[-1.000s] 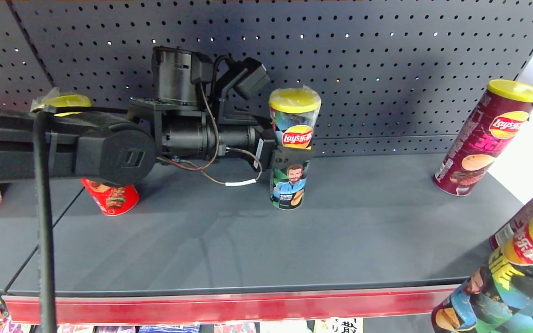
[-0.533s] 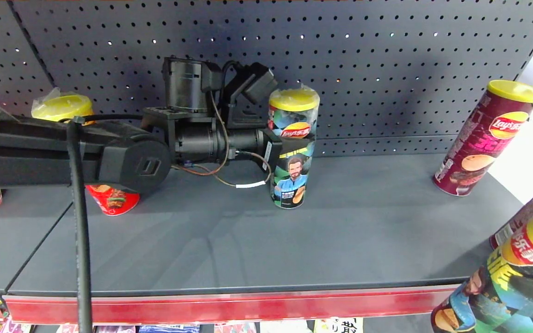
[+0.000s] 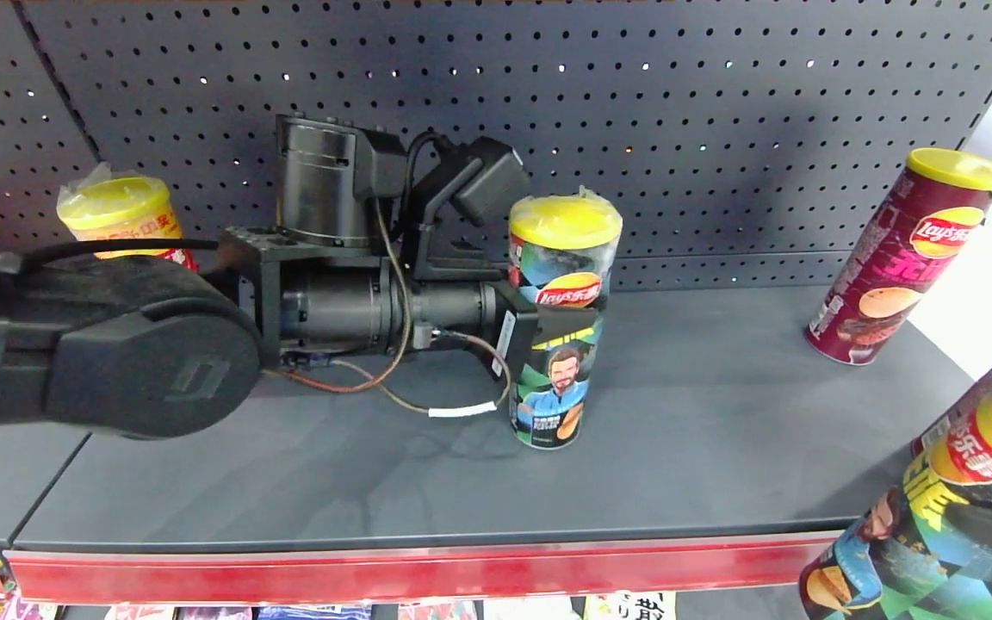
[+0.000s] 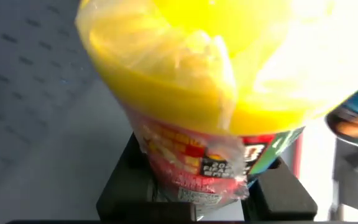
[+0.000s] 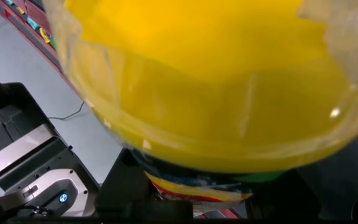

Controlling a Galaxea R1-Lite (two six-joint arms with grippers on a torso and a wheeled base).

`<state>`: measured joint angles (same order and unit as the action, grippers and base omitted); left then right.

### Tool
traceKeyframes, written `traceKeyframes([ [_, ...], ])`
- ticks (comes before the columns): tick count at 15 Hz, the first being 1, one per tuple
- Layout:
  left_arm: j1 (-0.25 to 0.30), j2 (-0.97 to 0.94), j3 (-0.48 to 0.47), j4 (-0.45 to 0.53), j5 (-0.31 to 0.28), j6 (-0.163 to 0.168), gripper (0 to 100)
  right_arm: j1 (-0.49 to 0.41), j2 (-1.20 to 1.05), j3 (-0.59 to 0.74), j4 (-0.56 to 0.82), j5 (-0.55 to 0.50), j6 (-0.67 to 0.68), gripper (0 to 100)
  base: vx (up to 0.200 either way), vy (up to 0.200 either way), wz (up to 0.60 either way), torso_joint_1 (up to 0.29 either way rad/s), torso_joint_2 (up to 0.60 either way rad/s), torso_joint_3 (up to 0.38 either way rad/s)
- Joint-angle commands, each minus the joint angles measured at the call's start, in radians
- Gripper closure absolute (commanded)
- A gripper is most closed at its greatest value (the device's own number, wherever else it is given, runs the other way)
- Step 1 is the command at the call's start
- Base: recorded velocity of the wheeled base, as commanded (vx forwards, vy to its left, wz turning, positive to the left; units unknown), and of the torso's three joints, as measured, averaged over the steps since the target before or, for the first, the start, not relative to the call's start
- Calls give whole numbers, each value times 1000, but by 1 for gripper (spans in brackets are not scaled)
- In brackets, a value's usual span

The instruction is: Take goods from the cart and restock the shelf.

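Now drawing forward: left hand (image 3: 561, 325) clenched on the chip can (image 3: 563, 258) at mid-shelf
It stands upright, base at or just off the shelf (image 3: 720, 413), yellow lid sealed, contents unseen – next, I judge, keep hold and draw it nearer the front edge; right hand (image 5: 207, 202) grips a second lidded can (image 5: 216, 81)

One green-blue can (image 3: 558, 396), yellow-lidded and film-wrapped, is held upright at mid shelf (image 3: 720, 413). A second green-blue can (image 3: 892, 551) is held tilted off the front right corner. A maroon can (image 3: 896, 258) stands at the right end, a red can (image 3: 121, 215) far left.
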<state>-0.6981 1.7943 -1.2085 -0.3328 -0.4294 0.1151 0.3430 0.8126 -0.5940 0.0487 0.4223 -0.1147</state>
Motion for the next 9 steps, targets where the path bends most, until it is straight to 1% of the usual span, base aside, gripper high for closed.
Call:
traceKeyframes([
  [1,-44,-96,83,-6,9,0,100,1,4,-3,0,1,0,100,0,0,0,0,0,0],
  [2,-69,-124,132,-8,27,-2,100,1,4,-9,0,1,0,100,0,0,0,0,0,0],
  [4,-90,-159,190,-9,29,-2,100,1,10,-16,0,1,0,100,0,0,0,0,0,0],
  [5,-98,-171,207,-14,29,-2,100,2,14,-16,-1,1,-2,100,0,0,0,0,0,0],
  [9,-98,-188,238,-14,29,-2,100,2,16,-16,0,3,-2,100,0,0,0,0,0,0],
])
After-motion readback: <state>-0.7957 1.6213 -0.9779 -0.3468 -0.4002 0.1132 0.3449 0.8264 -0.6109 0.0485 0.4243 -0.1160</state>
